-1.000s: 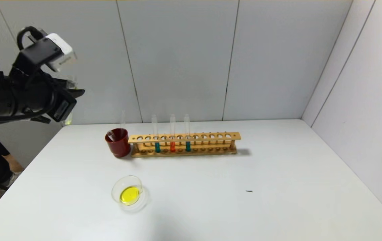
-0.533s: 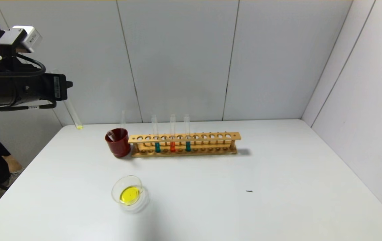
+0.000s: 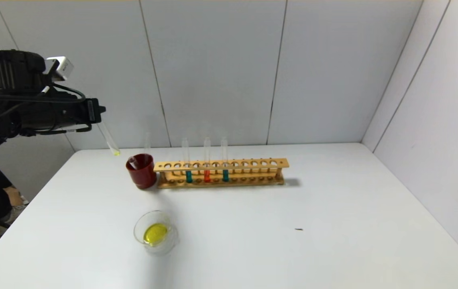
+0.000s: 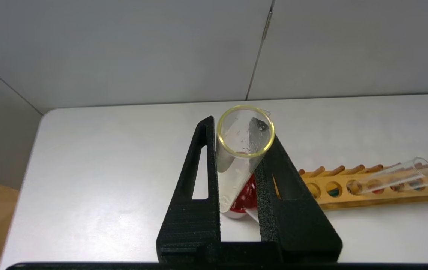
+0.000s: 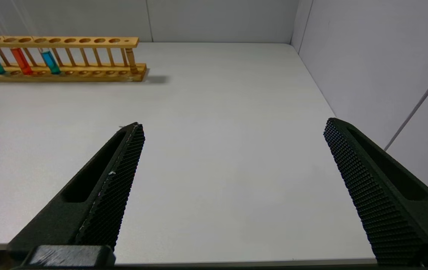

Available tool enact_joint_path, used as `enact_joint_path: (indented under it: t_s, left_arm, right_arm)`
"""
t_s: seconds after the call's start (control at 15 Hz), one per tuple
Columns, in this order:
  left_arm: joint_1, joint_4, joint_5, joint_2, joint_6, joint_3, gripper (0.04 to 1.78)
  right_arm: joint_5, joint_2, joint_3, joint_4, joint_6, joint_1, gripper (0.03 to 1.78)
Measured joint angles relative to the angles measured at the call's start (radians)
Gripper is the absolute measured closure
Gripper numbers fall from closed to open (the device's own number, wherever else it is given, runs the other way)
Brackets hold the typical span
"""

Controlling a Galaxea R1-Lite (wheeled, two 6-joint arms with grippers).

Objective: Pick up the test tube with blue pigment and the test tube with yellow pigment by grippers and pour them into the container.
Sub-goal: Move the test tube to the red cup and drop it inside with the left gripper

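Note:
My left gripper (image 3: 99, 110) is shut on the yellow test tube (image 3: 108, 139), high above the table's far left corner, just left of the dark red cup (image 3: 142, 170). The tube hangs slanted, round end down, nearly empty, with a little yellow at its tip. In the left wrist view the fingers (image 4: 208, 157) clamp the tube (image 4: 236, 168) with the red cup (image 4: 247, 197) beneath. The glass container (image 3: 155, 233) holds yellow liquid at the front left. Two teal tubes (image 3: 188, 176) stand in the wooden rack (image 3: 253, 163). My right gripper (image 5: 234, 125) is open and empty over bare table.
An orange tube (image 3: 207, 176) stands between the teal ones. An empty tube (image 3: 147, 144) leans in the red cup. A small dark speck (image 3: 299, 229) lies on the table right of centre. Grey walls close the back and right side.
My left arm has swung right and down toward the red cup. The wrist turned back, so the held tube now hangs with its round end down.

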Motion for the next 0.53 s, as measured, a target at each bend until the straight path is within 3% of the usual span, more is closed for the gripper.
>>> enact_joint_path:
  t_s: [0.53]
  left_arm:
    - [-0.002,-0.046,-0.07,0.133,-0.056,-0.026,1.5]
  right_arm:
    - [0.0,0.0,0.0,0.0,0.0,0.0,0.06]
